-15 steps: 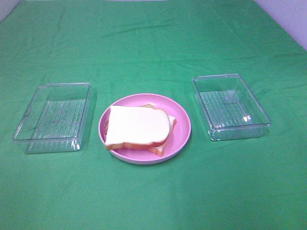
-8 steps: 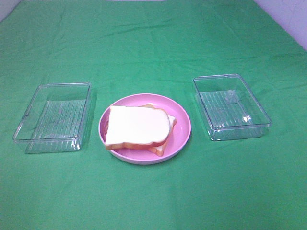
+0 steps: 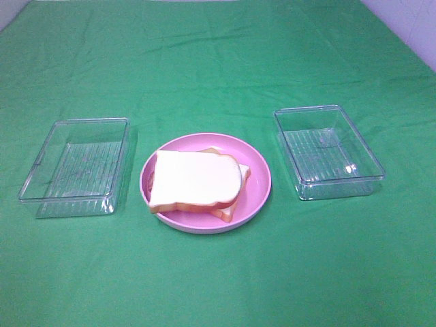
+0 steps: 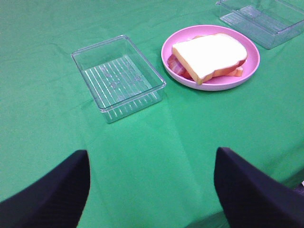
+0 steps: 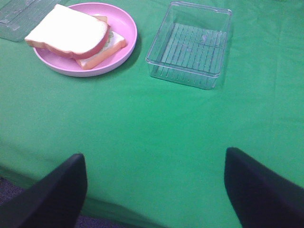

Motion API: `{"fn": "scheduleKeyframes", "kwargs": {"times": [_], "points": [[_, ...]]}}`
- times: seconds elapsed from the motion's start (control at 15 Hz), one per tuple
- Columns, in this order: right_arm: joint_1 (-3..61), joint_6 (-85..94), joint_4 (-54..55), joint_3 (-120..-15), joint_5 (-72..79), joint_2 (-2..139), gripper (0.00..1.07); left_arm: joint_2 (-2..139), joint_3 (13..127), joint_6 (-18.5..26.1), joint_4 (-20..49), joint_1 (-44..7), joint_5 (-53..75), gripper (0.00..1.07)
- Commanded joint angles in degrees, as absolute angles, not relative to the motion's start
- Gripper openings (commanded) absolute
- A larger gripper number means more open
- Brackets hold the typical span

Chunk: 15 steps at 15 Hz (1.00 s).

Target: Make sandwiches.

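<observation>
A sandwich (image 3: 196,182) of two white bread slices with orange-brown crust lies stacked on a round pink plate (image 3: 261,178) in the middle of the green table. Reddish bacon (image 4: 175,66) peeks out between the slices. My left gripper (image 4: 151,183) hangs open near the table's front edge, well back from the plate (image 4: 251,61). Likewise my right gripper (image 5: 154,185) stands open at the front edge, nothing between its fingers. Neither gripper appears in the exterior high view.
A clear plastic box (image 3: 76,166) stands empty left of the plate; another clear box (image 3: 328,151) stands empty to its right. Green cloth (image 3: 218,61) covers the whole table. The table's front edge (image 5: 28,178) shows in the right wrist view.
</observation>
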State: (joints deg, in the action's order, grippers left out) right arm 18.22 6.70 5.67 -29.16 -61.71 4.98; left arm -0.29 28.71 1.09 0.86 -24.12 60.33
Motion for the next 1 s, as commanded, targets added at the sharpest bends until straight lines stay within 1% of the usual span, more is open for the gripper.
{"fn": "scheduleKeyframes", "kwargs": {"times": [0.07, 0.2, 0.27, 0.4, 0.47, 0.53, 0.6, 0.67, 0.8, 0.93, 1.0], "points": [[18.16, 7.51, 5.61, -28.93, -60.96, 4.58, 0.76, -1.49, 28.59, 1.15, 1.26, -24.18, 59.93, 0.7], [18.16, 7.51, 5.61, -28.93, -60.96, 4.58, 0.76, -1.49, 28.59, 1.15, 1.26, -24.18, 59.93, 0.7], [16.79, 7.51, 5.9, -28.93, -60.96, 4.58, 0.76, -1.49, 28.59, 1.15, 1.26, -23.49, 59.93, 0.7], [8.31, 7.45, 5.9, -28.93, -60.96, 4.58, 0.76, -1.49, 28.59, 1.15, 1.09, -17.07, 59.93, 0.7], [3.21, 7.45, 5.9, -28.93, -60.96, 4.58, 0.76, -1.49, 28.59, 1.15, 1.09, -11.57, 59.93, 0.7], [0.92, 7.45, 5.9, -28.93, -60.96, 4.58, 0.76, -1.49, 28.59, 1.15, 1.09, -6.47, 59.93, 0.7], [0.92, 7.45, 5.9, -28.93, -60.96, 4.58, 0.76, -1.49, 28.59, 1.15, 1.09, -6.47, 59.93, 0.7], [-0.63, 7.45, 5.9, -28.93, -60.96, 4.58, 0.76, -1.49, 28.59, 1.15, 1.09, -2.01, 59.93, 0.7], [-0.57, 7.45, 5.9, -28.93, -60.96, 3.78, 0.76, -1.49, 28.59, 1.15, 1.09, 3.15, 59.93, 0.7], [-0.57, 7.45, 5.9, -28.93, -60.96, -1.43, 0.76, -1.49, 28.59, 1.15, 1.09, 6.02, 59.93, 0.7], [-0.57, 7.45, 5.9, -28.93, -60.96, -1.43, 0.76, -1.49, 28.59, 1.15, 1.09, 6.02, 59.93, 0.7]]}}
